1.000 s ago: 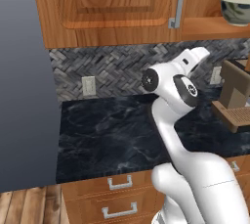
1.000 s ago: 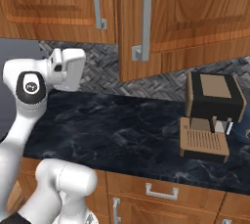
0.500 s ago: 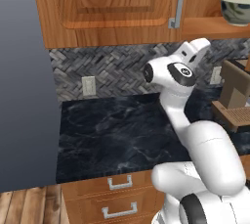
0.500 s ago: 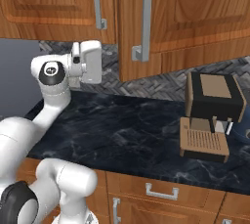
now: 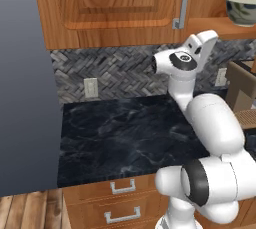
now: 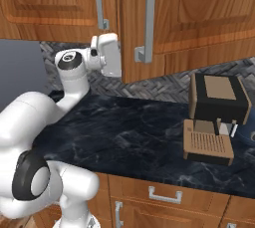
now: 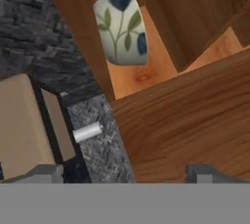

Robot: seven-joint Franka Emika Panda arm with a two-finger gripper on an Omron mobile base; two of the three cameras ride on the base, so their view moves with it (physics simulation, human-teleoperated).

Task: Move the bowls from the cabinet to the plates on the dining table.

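Cream glazed bowl w/ blue-green leaf print [image 7: 121, 25] at 12 o'clock on wooden cabinet shelf [image 7: 139, 74], prob. stiff, slick, breakable: take rim; hand [image 7: 127, 171] fingers apart, empty.

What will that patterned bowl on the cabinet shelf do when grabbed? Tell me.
The bowl looks glazed and smooth, so probably slippery and breakable. Its deep round wall likely keeps it stiff. Sitting upright on the shelf, a sideways nudge should slide it, not tip it.

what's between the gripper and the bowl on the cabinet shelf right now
Nothing solid: in the hand view the bowl sits on the cabinet shelf past the open gripper, with an open door's edge alongside.
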